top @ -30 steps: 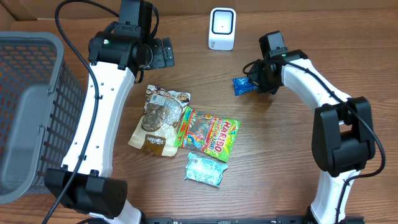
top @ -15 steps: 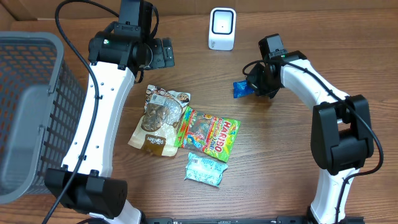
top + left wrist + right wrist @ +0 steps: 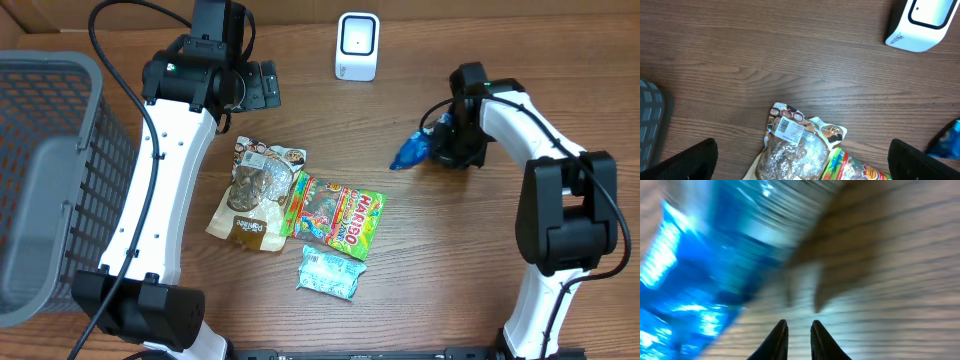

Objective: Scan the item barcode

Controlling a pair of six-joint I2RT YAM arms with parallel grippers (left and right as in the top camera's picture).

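The item, a shiny blue packet (image 3: 409, 153), lies on the table to the right of centre. My right gripper (image 3: 441, 150) is right beside it on its right. In the blurred right wrist view the blue packet (image 3: 700, 265) fills the upper left, while the right gripper (image 3: 799, 330) is shut to a thin slit with only wood showing in it. The white barcode scanner (image 3: 357, 46) stands at the back centre, also visible in the left wrist view (image 3: 920, 25). My left gripper (image 3: 262, 87) hangs wide open above the table, holding nothing.
A grey basket (image 3: 40, 180) stands at the left edge. A brown snack pouch (image 3: 255, 190), a green candy bag (image 3: 335, 215) and a pale blue packet (image 3: 332, 272) lie in the middle of the table. The pouch's barcode label (image 3: 790, 129) faces up.
The right gripper has swung right and toward the front, and the blue packet has shifted the same way and turned. The left arm has not moved.
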